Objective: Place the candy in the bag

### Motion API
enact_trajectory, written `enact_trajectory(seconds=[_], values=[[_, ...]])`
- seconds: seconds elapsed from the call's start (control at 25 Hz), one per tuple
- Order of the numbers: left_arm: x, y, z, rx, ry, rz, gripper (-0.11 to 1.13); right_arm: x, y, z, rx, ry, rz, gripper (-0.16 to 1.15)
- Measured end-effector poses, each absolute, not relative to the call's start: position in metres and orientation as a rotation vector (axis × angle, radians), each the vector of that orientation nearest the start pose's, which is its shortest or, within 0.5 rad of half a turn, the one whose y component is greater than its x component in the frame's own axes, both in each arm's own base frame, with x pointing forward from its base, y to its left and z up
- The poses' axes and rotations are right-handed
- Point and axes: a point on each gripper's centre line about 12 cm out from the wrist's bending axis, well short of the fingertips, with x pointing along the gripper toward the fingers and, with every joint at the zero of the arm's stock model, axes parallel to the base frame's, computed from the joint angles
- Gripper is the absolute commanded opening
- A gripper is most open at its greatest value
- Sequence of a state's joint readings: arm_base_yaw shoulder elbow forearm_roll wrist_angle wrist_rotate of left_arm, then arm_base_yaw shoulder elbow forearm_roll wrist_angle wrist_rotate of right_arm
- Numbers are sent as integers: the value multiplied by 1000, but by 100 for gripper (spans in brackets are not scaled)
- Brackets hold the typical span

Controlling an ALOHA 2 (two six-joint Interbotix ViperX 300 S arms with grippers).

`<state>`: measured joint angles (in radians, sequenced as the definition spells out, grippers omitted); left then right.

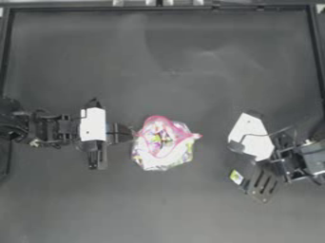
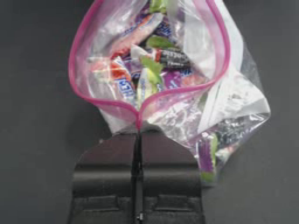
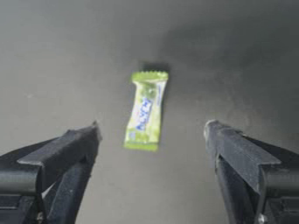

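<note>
While candy [image 3: 145,111] lies on dark table [image 1: 165,61] | left pincer [image 2: 139,131] pinches bag [image 2: 153,65]

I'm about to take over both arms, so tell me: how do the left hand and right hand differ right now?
The left hand is shut on the pink rim of the bag; the right hand is open and holds nothing. The left hand keeps the bag's mouth open at the table's middle; the right hand hovers over the loose candy, lying flat between its jaws. Both are dark two-jaw hands, low over the table.
</note>
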<state>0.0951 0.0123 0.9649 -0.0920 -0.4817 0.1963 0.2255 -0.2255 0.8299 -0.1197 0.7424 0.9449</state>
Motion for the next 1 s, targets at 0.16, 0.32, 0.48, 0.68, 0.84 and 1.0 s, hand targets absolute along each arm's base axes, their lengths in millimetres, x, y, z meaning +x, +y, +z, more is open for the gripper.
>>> enact_trajectory(seconds=[0.16,0.32,0.48,0.68,0.84,1.0], values=[[333,37,121,99,505,108,5,265,50,141,504,1291,-456,99],[333,37,121,99,505,106,5,266,50,136,500,1301,-476,99],[332,37,121,99,506,106,5,268,52,129,487,1309,-500,99],[333,37,121,99,505,106,5,272,57,121,473,1319,-515,99],[332,37,121,99,506,108,5,273,59,116,464,1329,-520,99],[333,37,121,100,503,105,5,275,60,111,457,1338,-530,99]])
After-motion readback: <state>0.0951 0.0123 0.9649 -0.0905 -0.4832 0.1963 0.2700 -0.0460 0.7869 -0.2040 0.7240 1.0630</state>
